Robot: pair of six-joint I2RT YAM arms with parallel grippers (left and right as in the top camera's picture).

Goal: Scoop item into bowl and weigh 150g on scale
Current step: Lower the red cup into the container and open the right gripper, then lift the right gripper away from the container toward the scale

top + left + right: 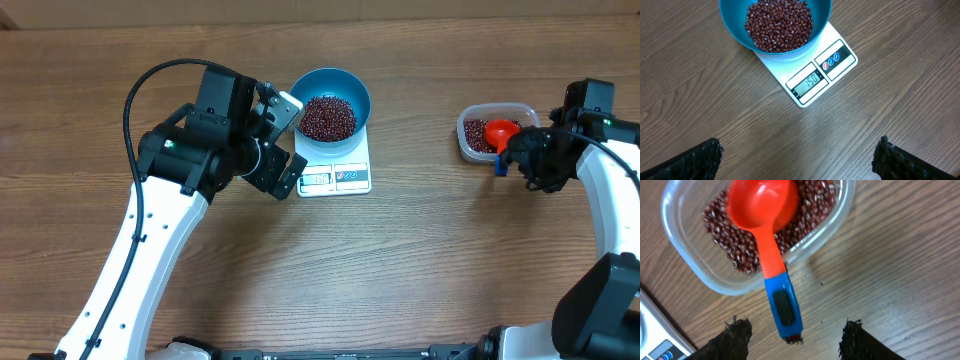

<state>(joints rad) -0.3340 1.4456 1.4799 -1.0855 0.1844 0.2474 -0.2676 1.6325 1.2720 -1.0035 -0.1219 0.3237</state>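
My right gripper [796, 326] is spread astride the red scoop [772, 260], whose handle runs from the tub [679, 241] straight toward me.

Overhead: looking straight down on the table [420, 270] from well up, wide enough to take in the scale [335, 178] near the centre and the tub [462, 128] at far right.

Left wrist: pointing down and forward past its own fingertips [700, 165] (just dark corners at the bottom edge), well clear of the wood. Catching the scale at an angle and the bowl [732, 25] cropped by the top edge, both shared with overhead.

Right wrist: much nearer, tilted down over the tub and the scoop [769, 255], filling most of the frame. Sharing those two with overhead, plus a sliver of scale at bottom left, common to all three views.
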